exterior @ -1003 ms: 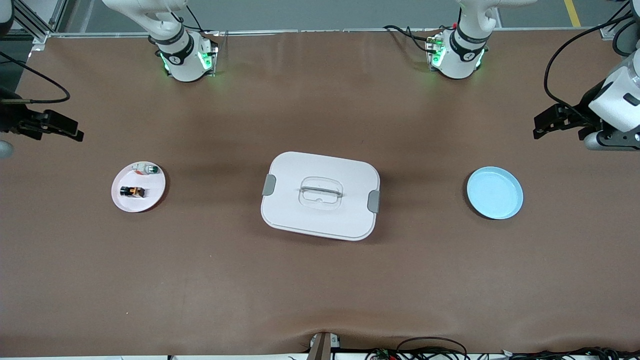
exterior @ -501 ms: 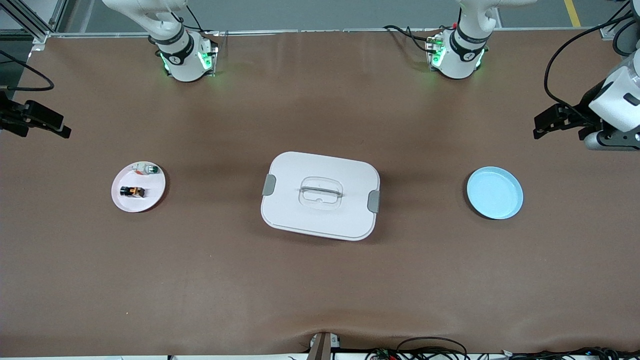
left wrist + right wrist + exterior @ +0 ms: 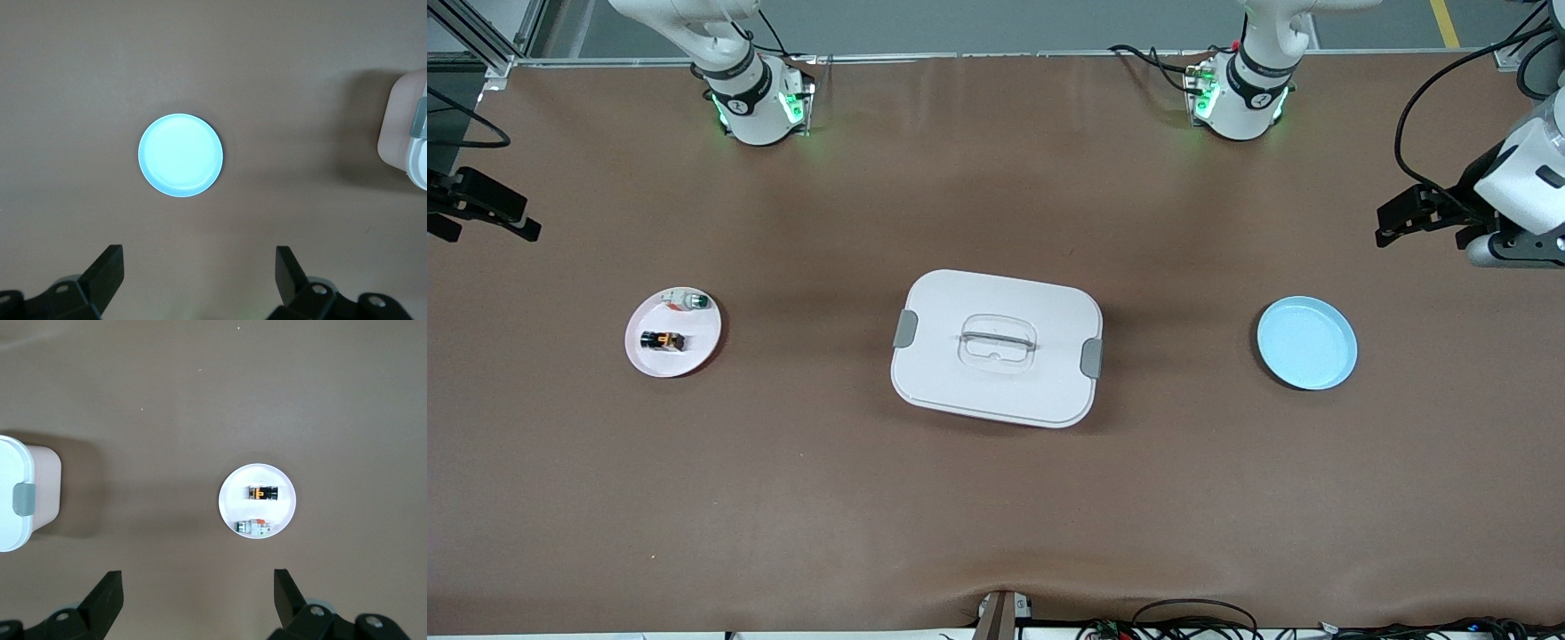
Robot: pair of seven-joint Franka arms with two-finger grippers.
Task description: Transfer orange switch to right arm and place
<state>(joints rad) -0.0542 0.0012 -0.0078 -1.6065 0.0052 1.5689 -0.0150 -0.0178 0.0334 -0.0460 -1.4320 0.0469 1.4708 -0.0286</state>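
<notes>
The orange switch [image 3: 663, 340], a tiny black block with an orange face, lies on a small white plate [image 3: 696, 357] at the right arm's end of the table. It also shows in the right wrist view [image 3: 264, 494] on that plate [image 3: 230, 503]. My right gripper [image 3: 496, 233] is open and empty, up over the table's edge at that end, apart from the plate; its open jaws show in its wrist view [image 3: 197, 587]. My left gripper [image 3: 1381, 227] is open and empty, over the left arm's end of the table; it also shows in its wrist view [image 3: 199, 267].
A small white piece with a green end [image 3: 690, 301] lies on the same plate, farther from the front camera than the switch. A white lidded box [image 3: 960, 302] stands mid-table. An empty light blue plate [image 3: 1307, 343] lies toward the left arm's end.
My right gripper has moved outward toward the table's edge at the right arm's end, away from the white plate. The left arm has not moved.
</notes>
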